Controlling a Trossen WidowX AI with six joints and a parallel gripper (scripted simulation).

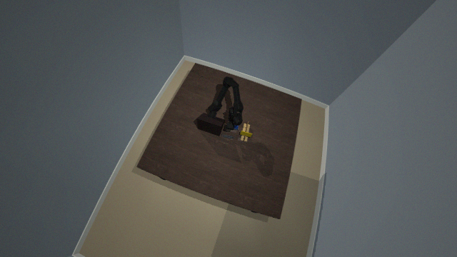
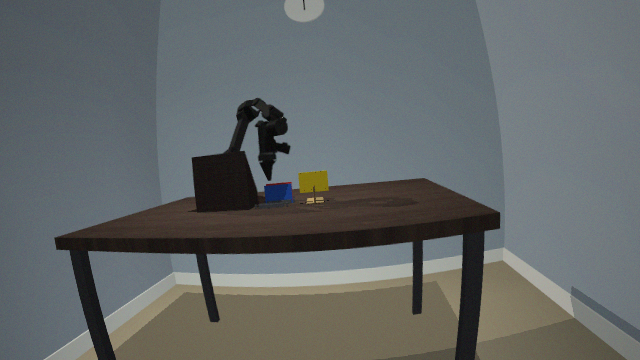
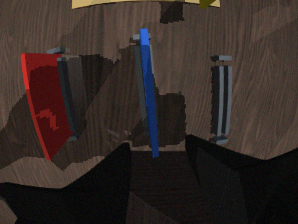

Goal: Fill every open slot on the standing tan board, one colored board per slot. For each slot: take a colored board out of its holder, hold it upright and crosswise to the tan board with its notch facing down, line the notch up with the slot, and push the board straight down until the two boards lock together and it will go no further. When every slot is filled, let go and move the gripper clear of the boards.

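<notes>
The gripper (image 1: pixel 229 128) (image 2: pixel 269 179) (image 3: pixel 157 144) points downward above the blue board (image 1: pixel 235 127) (image 2: pixel 278 193) (image 3: pixel 149 95), its two fingers apart — partway open, with nothing clamped between them. In the exterior view its tips are higher than the blue board's top edge, and a gap shows between tool and board. The wrist view puts that board ahead of the opening, its near end lined up between the fingertips, a little askew in its slim gray holder.

Off to the gripper's left in the wrist view, the red board (image 2: pixel 285 183) (image 3: pixel 45 100) leans outward beside another gray holder (image 3: pixel 67 100); from the exterior view only its top edge shows behind the blue one. Off to the right in the wrist view is a third holder (image 1: pixel 228 137) (image 2: pixel 267 205) (image 3: pixel 229 100), with no board in it.

Beyond the tool, at the top of the wrist view, is the tan board (image 1: pixel 245 138) (image 2: pixel 314 195) (image 3: pixel 120 4). The yellow board (image 1: pixel 246 134) (image 2: pixel 313 181) (image 3: pixel 207 2) stands upright and crosswise on it, well clear of the fingers. The arm (image 1: pixel 237 96) (image 2: pixel 240 132) arches up behind the tool, near a dark block (image 1: pixel 211 124) (image 2: pixel 222 180) on the wooden table (image 1: pixel 214 160) (image 2: pixel 300 225) (image 3: pixel 255 45).
</notes>
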